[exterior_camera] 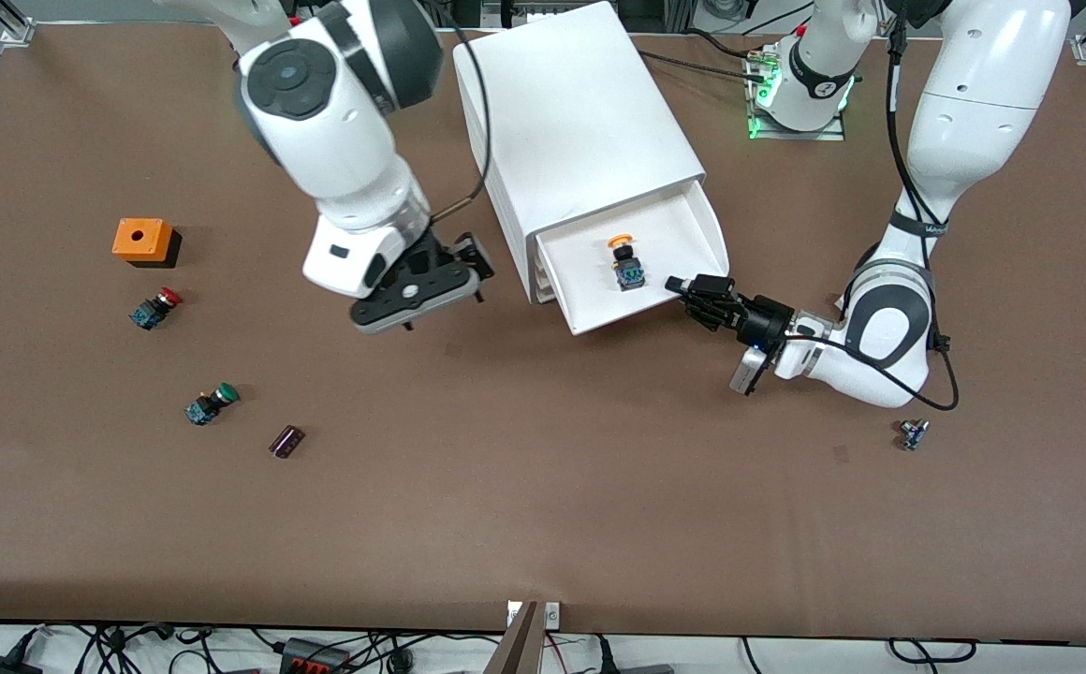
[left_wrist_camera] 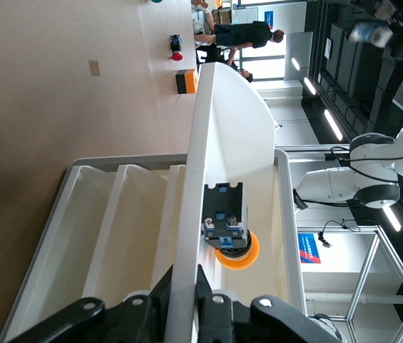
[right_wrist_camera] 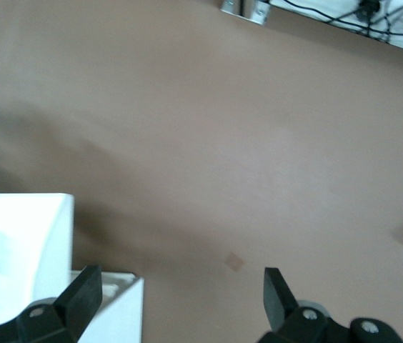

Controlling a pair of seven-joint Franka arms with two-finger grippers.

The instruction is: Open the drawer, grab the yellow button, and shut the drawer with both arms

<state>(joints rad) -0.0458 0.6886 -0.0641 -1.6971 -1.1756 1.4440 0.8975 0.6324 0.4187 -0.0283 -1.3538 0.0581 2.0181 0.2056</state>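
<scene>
The top drawer [exterior_camera: 683, 225] of the white cabinet [exterior_camera: 571, 122] stands pulled out. The yellow-orange-capped button [exterior_camera: 626, 262] stands inside it; it also shows in the left wrist view [left_wrist_camera: 227, 227]. My left gripper [exterior_camera: 688, 292] is shut on the drawer's front wall [left_wrist_camera: 187, 236] at the corner nearest the left arm's end. My right gripper [exterior_camera: 449, 271] is open and empty, in the air beside the cabinet toward the right arm's end, over bare table; its fingertips [right_wrist_camera: 83, 289] show wide apart.
Toward the right arm's end lie an orange box [exterior_camera: 142, 241], a red-capped button [exterior_camera: 155, 308], a green-capped button [exterior_camera: 211, 403] and a small dark purple part [exterior_camera: 286, 441]. A small blue part [exterior_camera: 914, 432] lies near the left arm's elbow.
</scene>
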